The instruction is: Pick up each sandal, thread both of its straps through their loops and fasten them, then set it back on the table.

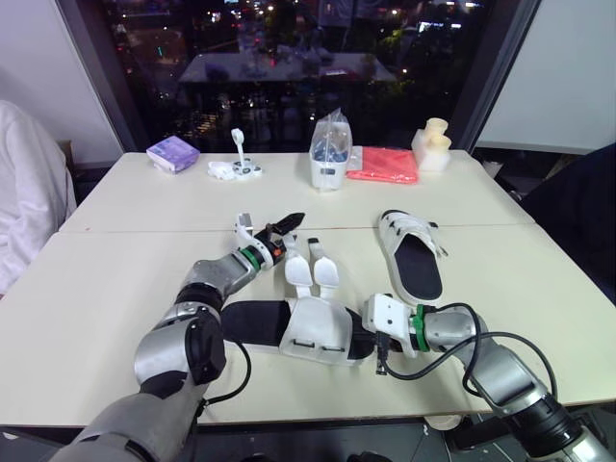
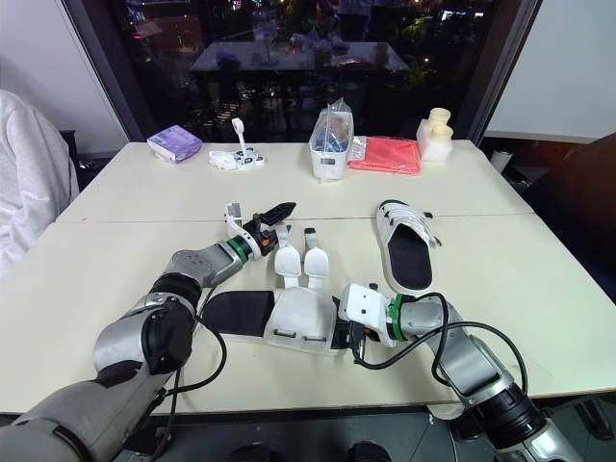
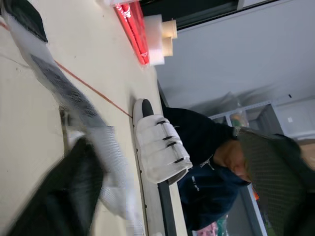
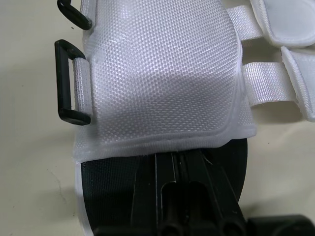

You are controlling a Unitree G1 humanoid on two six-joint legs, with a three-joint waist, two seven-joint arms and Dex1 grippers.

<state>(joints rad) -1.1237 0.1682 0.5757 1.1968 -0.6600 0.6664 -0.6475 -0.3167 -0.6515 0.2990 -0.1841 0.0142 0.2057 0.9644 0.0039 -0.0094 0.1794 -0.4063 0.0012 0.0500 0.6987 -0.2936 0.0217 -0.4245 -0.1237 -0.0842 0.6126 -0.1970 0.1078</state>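
Near the front of the table lies a sandal (image 1: pixel 313 332) with a black sole and a white upper. Its two white straps (image 1: pixel 310 268) are undone and stretch away from me. Two black loops (image 4: pixel 69 81) hang on the upper's other side. My right gripper (image 1: pixel 364 335) is shut on the toe end of its sole. My left gripper (image 1: pixel 285 227) is at the strap tips, open, with one strap (image 3: pixel 64 93) running between its fingers. A second sandal (image 1: pixel 412 252) lies flat to the right, apart from both grippers.
Along the table's far side are a purple packet (image 1: pixel 173 152), small white parts (image 1: pixel 236 168), a clear plastic bag (image 1: pixel 330 154), a red cloth (image 1: pixel 385 166) and a cream block (image 1: pixel 433 146). A person in white (image 1: pixel 29 192) sits at the left, and a dark sleeve (image 1: pixel 577 202) shows at the right.
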